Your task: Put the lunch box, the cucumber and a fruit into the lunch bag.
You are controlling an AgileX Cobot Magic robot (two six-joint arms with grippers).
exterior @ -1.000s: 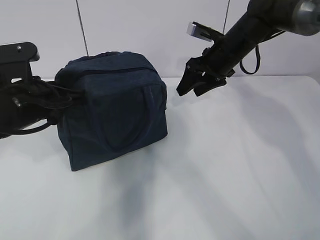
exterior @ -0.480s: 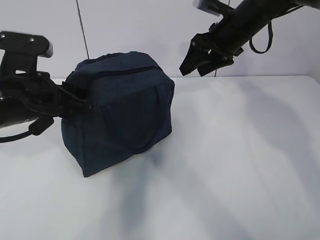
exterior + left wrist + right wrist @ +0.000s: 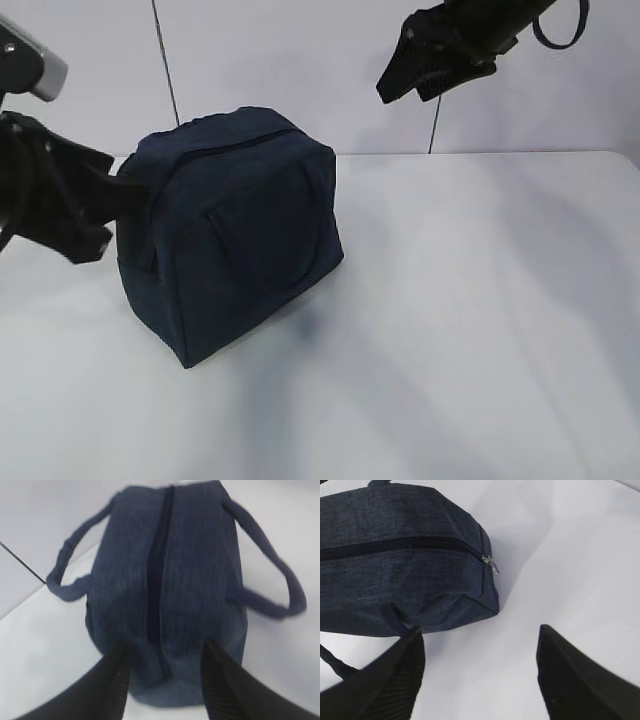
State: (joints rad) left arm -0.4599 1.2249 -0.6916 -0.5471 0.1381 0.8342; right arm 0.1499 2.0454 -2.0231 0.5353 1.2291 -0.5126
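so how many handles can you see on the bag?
2. In the left wrist view, one handle hangs off the bag's left side and the other handle off its right side. Both droop outward; none looks hidden.

Left gripper (image 3: 165, 680) raised at left, fingers apart, right gripper (image 3: 477, 675) raised, fingers wide.

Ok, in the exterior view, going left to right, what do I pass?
Left pincer, its jaws apart at the bag's left end → navy lunch bag, zipped shut on the white table → right pincer, open, up in the air to the bag's right.
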